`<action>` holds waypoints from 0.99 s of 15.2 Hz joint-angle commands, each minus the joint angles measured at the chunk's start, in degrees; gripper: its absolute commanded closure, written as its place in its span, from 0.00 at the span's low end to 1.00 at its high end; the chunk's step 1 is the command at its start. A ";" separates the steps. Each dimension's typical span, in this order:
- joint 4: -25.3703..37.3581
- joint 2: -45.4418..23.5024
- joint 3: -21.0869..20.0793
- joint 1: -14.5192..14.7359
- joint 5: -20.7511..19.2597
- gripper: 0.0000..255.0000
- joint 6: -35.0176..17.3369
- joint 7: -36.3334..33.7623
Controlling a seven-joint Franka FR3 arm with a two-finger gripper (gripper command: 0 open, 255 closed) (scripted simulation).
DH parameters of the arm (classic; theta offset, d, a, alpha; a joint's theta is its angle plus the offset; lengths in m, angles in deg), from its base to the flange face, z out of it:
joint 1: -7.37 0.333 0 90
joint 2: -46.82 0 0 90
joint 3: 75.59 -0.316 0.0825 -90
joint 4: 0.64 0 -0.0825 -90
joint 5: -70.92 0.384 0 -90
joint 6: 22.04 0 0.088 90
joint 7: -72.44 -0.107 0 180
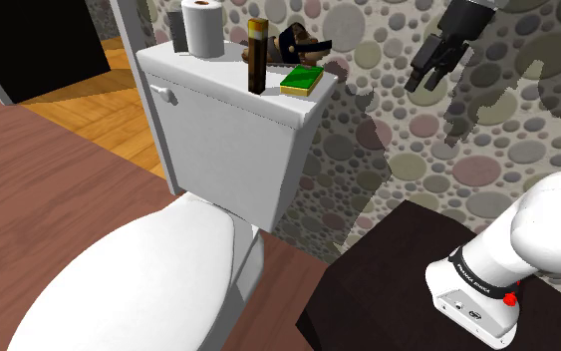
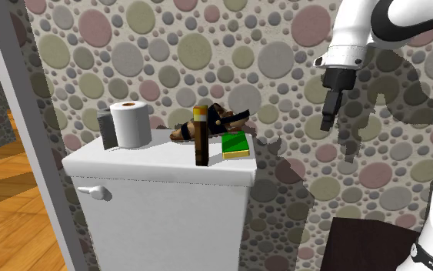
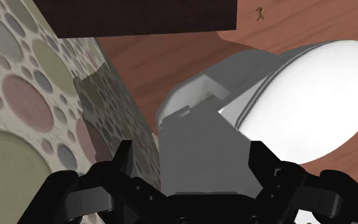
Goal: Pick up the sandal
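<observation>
- the sandal (image 2: 213,122), brown with dark straps, lies at the back edge of the tank lid (image 2: 153,168), near the corner on the second exterior view's right; it seems to lean on the spotted wall (image 2: 284,61), though that is hard to make out.
- a green sponge (image 2: 236,144) sits just in front of it at that corner.
- a brown post (image 2: 201,137) with a yellowish top stands upright beside the sponge.
- a white roll (image 2: 131,123) stands toward the lid's other end, with a grey cup (image 2: 105,129) just behind it.
- the gripper (image 1: 429,68) hangs in the air off the lid's end, close to the wall, well apart from the sandal.
- in the wrist view its fingers (image 3: 124,159) stand apart with nothing clasped; the toilet (image 3: 311,95) shows beyond them.
</observation>
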 commanded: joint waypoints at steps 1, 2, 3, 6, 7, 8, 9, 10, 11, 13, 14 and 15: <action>0.00 0.00 0.00 0.00 0.00 0.00 0.00 0.00; 1.84 -2.36 -0.42 0.43 0.13 0.00 -0.46 -0.06; 3.74 -4.70 -0.82 0.83 0.22 0.00 -0.83 -0.13; 9.82 -11.65 -2.02 1.90 0.36 0.00 -1.49 -0.37; 11.97 -13.94 -2.40 2.22 0.34 0.00 -1.56 -0.46; 14.19 -16.23 -2.79 2.52 0.31 0.00 -1.56 -0.57; 16.47 -18.51 -3.17 2.82 0.24 0.00 -1.49 -0.69; 18.83 -20.80 -3.54 3.11 0.14 0.00 -1.34 -0.81; 21.26 -23.09 -3.93 3.37 0.02 0.00 -1.12 -0.95; 26.36 -27.69 -4.68 3.90 -0.32 0.00 -0.47 -1.26; 29.05 -30.02 -5.05 4.16 -0.53 0.00 -0.03 -1.44; 31.84 -32.38 -5.42 4.43 -0.77 0.00 0.49 -1.62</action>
